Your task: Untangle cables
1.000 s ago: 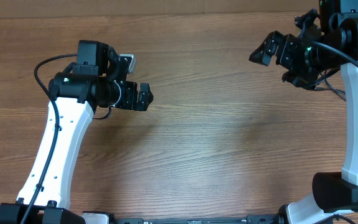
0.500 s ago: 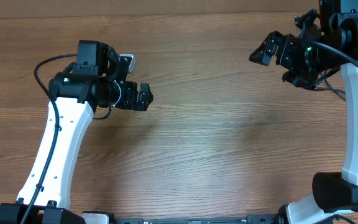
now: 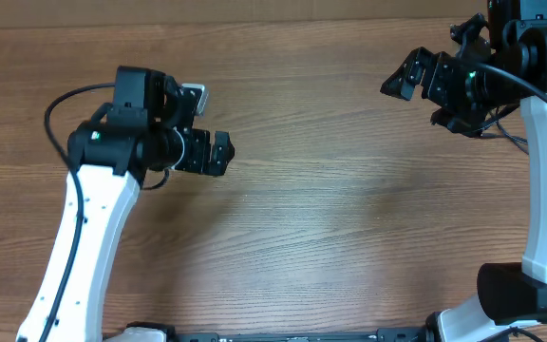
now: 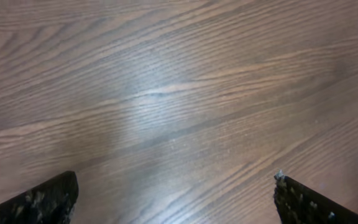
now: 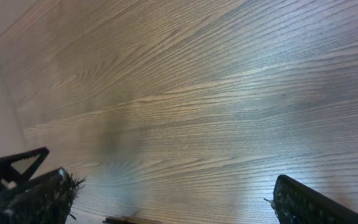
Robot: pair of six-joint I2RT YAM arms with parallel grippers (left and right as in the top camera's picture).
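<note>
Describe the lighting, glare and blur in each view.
Overhead: even light, sharp, no strong glare on the wood table. Left wrist: a pale sheen crosses the table's middle, and the dark fingertips look soft-edged. Right wrist: bright glare at lower right, a dim shadow patch at left.

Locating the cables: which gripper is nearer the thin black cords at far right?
Right. Right gripper hangs just left of the cords; left gripper is across the table.

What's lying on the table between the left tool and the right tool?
Nothing: the overhead view shows only bare wooden table between the left tool and the right tool.
</note>
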